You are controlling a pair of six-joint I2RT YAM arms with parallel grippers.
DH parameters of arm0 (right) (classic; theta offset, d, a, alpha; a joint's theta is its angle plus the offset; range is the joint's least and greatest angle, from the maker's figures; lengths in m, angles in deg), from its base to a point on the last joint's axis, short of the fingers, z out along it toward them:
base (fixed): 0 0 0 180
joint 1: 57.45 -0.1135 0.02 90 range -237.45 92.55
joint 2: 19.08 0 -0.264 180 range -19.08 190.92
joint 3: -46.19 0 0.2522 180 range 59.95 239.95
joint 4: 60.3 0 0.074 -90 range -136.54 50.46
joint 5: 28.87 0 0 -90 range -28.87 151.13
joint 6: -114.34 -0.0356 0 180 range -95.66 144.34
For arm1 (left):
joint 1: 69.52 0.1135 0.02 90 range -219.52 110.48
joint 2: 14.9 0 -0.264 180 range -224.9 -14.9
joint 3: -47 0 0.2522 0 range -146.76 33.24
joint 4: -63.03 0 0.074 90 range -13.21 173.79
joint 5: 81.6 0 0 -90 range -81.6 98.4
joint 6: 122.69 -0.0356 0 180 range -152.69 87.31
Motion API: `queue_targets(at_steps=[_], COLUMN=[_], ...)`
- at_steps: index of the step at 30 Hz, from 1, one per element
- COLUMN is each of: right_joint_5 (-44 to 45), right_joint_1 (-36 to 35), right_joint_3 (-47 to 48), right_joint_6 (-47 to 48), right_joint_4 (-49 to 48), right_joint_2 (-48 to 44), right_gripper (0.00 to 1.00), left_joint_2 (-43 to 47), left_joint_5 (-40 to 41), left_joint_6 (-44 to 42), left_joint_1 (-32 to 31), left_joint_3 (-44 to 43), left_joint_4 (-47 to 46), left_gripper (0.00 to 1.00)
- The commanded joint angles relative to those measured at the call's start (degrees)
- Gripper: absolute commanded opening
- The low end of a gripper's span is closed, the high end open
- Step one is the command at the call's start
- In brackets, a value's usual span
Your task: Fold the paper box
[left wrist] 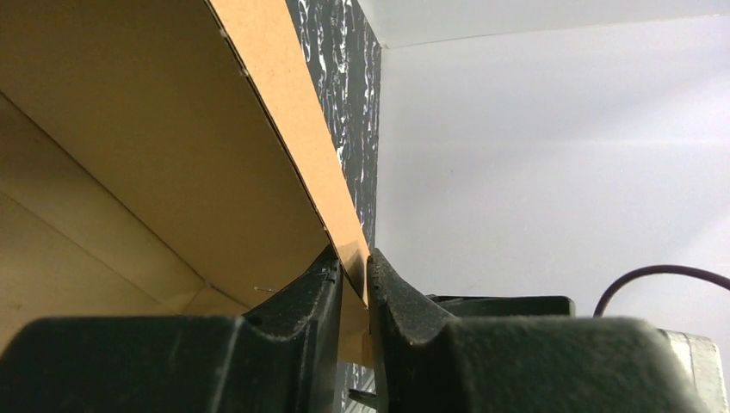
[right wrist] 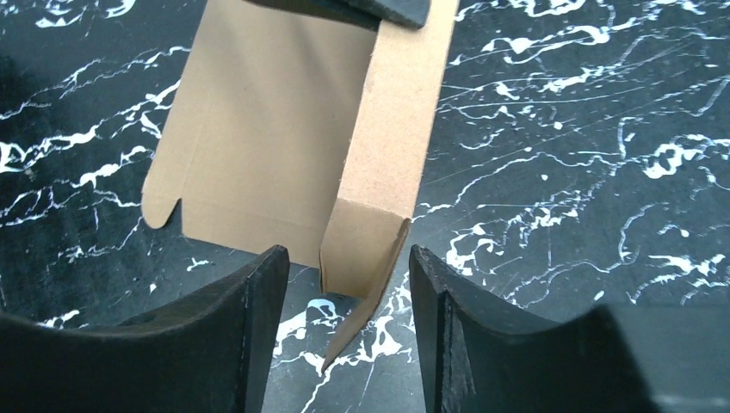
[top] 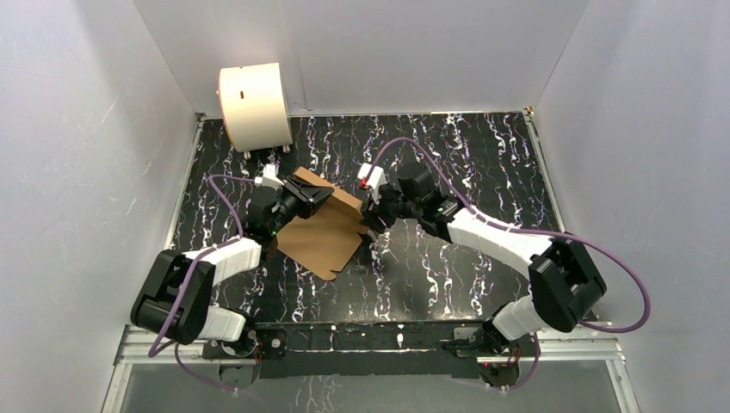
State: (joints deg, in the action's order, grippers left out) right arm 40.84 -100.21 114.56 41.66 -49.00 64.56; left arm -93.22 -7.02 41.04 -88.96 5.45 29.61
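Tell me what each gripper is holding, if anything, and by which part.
The left gripper pinches the paper box by the edge of its raised side wall. The right gripper holds nothing; its open fingers straddle the corner flap.

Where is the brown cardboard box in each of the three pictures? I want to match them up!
Top view: the paper box lies left of centre on the table.
Left wrist view: the box fills the upper left; the left pincer pinches its thin edge.
Right wrist view: the box is upper middle, its raised corner inside the open right pincer.
Shared landmark: the black, white-veined table.
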Motion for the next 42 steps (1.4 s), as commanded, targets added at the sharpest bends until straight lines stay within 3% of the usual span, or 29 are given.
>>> queue_targets(at_steps=[1, 12, 19, 25, 29, 36, 42], right_joint_5=[5.3, 18.7, 30.2, 36.3, 40.2, 43.9, 43.3], right_joint_1=[0.0, -0.5, -5.5, -8.7, -9.6, -9.7, -9.7], right_joint_3=[-3.1, -16.6, -22.3, -23.5, -23.5, -21.9, -18.8], right_joint_6=[-2.9, -11.9, -14.6, -16.0, -16.2, -16.9, -19.1], right_joint_4=[-7.3, -18.5, -29.4, -36.9, -41.2, -43.3, -41.0], right_joint_2=[-5.9, -11.5, -9.7, -5.6, -3.3, -1.0, 0.4], right_gripper=[0.63, 0.61, 0.54, 0.52, 0.44, 0.28, 0.27], left_joint_2=[-0.9, -3.6, -4.5, -4.7, -4.3, -3.3, -1.2], left_joint_5=[0.3, 0.9, 1.7, 1.9, 2.1, 2.4, 4.0], left_joint_6=[0.8, 0.6, -0.1, -0.2, -0.2, 0.0, 0.2], left_joint_1=[0.3, 0.3, 0.3, 0.3, 0.2, 0.1, -0.6], left_joint_3=[-0.5, -0.9, -0.9, 0.2, 1.0, 3.0, 5.3], left_joint_4=[-3.2, -4.8, -5.2, -6.0, -6.6, -7.5, -8.5], left_gripper=[0.15, 0.13, 0.08, 0.02, 0.00, 0.00, 0.00])
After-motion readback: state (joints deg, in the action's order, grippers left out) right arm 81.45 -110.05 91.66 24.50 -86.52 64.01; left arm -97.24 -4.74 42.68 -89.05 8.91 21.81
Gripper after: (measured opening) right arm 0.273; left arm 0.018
